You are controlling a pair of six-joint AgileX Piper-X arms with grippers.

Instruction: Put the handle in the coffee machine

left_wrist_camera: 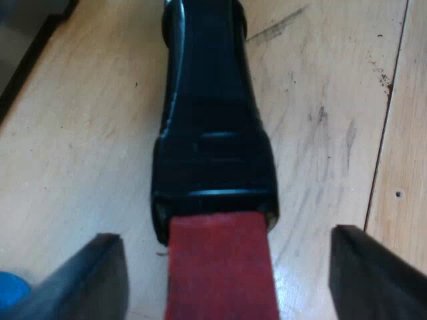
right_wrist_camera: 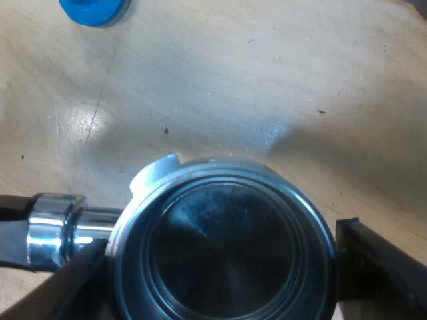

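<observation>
The left hand (left_wrist_camera: 227,250) is spread wide, low over the desk (left_wrist_camera: 73,133), its fingers (left_wrist_camera: 87,280) flanking the red end (left_wrist_camera: 220,273) of the dark handle (left_wrist_camera: 210,120) without contact. The right hand (right_wrist_camera: 223,263) is likewise wide and points down, fingers close beside the metal holder (right_wrist_camera: 220,240), which lies on the desk. The blue tamper (right_wrist_camera: 93,10) stands well apart.

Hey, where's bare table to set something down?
Bare wood lies between the basket and the blue tamper, and along both sides of the dark handle. Crowded at the red end, straddled by the left gripper.
</observation>
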